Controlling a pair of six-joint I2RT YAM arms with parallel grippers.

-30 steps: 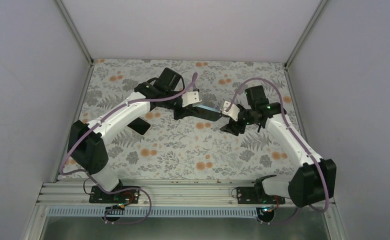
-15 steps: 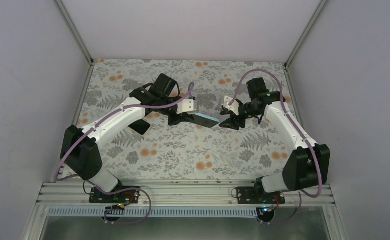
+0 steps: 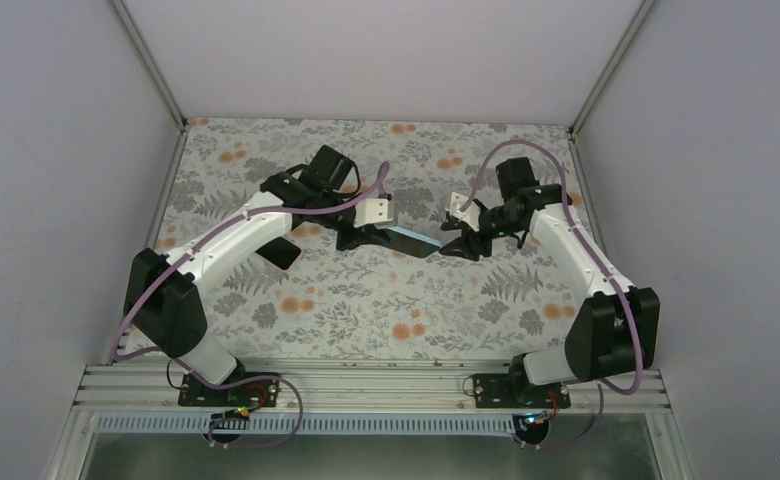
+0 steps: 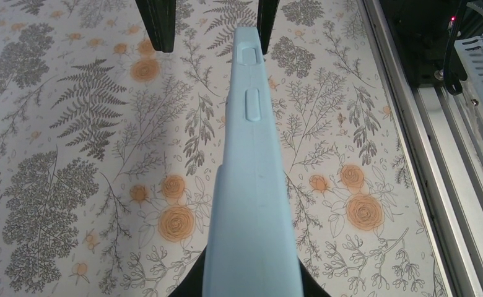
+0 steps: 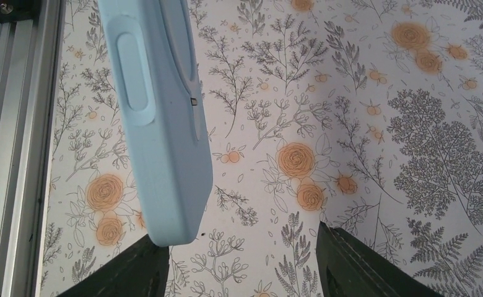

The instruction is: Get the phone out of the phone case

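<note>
Task at a late stage: the light-blue phone case (image 3: 413, 238), at the centre of the top view, hangs above the table (image 3: 366, 310), pinched by the left pincer (image 3: 364, 238), with the right pincer (image 3: 463, 243) spread at its free end and the phone apparently already withdrawn.

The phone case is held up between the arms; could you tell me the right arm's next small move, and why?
Probably shift the right end effector sideways to centre the phone case between its fingers before closing. The left end effector grips the case's other end above the table; the right's open jaws have the free end hard by one finger, off-centre.
</note>
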